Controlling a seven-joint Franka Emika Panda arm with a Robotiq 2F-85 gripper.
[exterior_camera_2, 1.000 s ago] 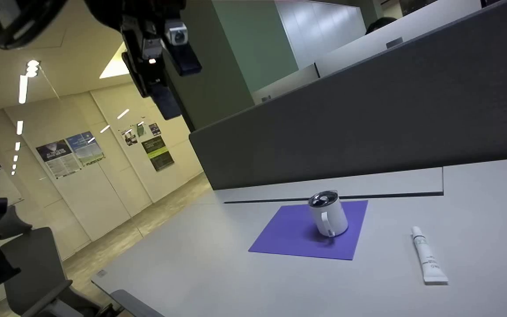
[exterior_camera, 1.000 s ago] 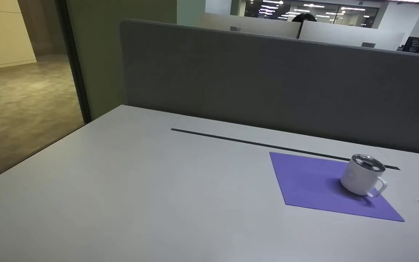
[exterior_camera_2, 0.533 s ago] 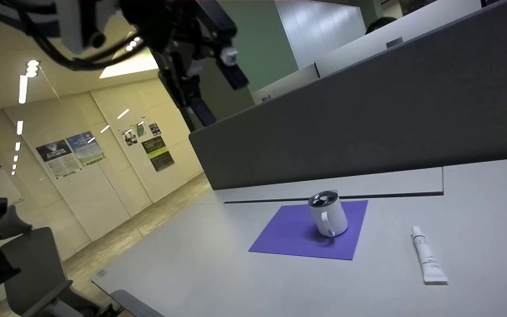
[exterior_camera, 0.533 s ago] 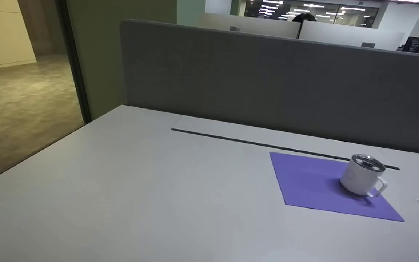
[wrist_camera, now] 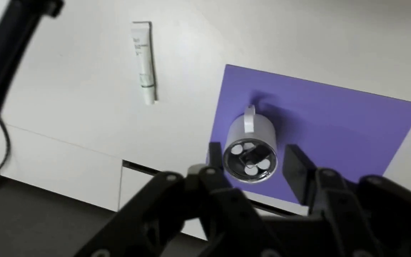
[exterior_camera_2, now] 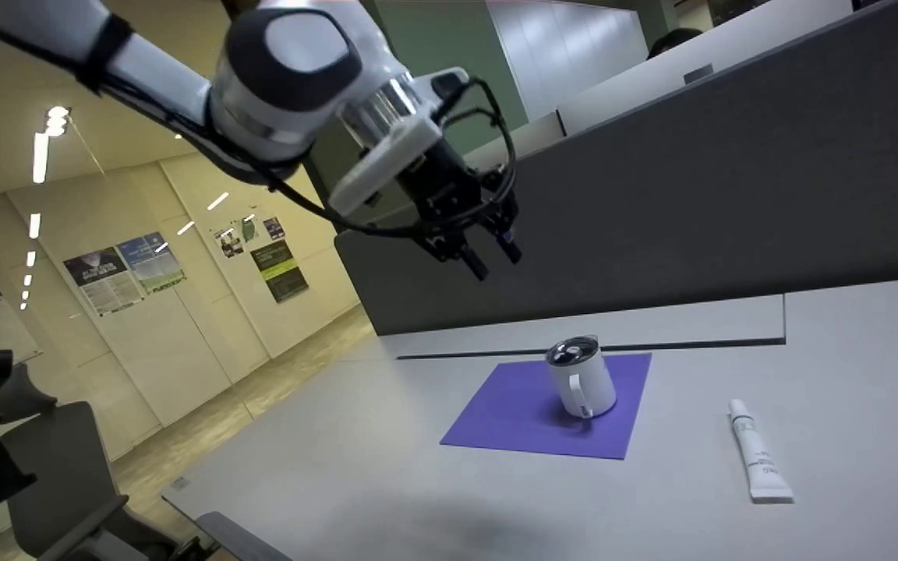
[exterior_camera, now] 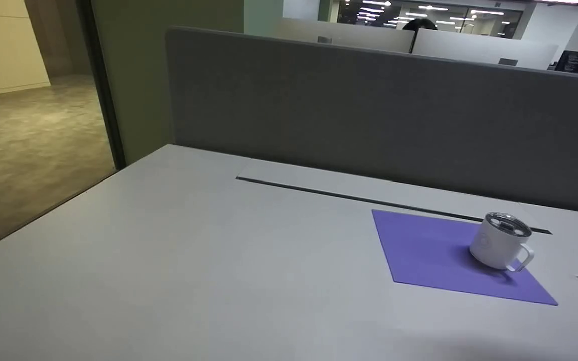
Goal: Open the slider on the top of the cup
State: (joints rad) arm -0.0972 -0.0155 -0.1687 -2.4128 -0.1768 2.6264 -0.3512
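Overhead, the arm point(exterior_camera_2: 285, 86) reaches into an exterior view from ten o'clock, its jaws tipped towards five. They are parted, a plain gap between them, and hang above the tabletop point(exterior_camera_2: 355, 460), well apart from the cup point(exterior_camera_2: 589, 386). That stands at five o'clock from them, upright on the purple mat point(exterior_camera_2: 496, 417), its lid point(wrist_camera: 239, 166) on. In the wrist view the jaws reach up from six o'clock and appear either side of the lid, one at nine, the other between three and four. The dark slider point(wrist_camera: 257, 154) sits just off the lid's middle, between one and two; white spots dot the lid around it, and how far it is slid cannot be told. The handle point(wrist_camera: 249, 121) points to twelve in that view.

Off the mat, a white tube point(exterior_camera_2: 761, 460) lies on the tabletop, at four o'clock from the cup in both exterior views and at ten in the wrist view. A dark strip point(exterior_camera_2: 730, 344) runs along the tabletop just beside the mat, and beyond it rises a grey partition point(exterior_camera: 369, 115). At eight o'clock in an exterior view stands a chair point(exterior_camera_2: 63, 460).
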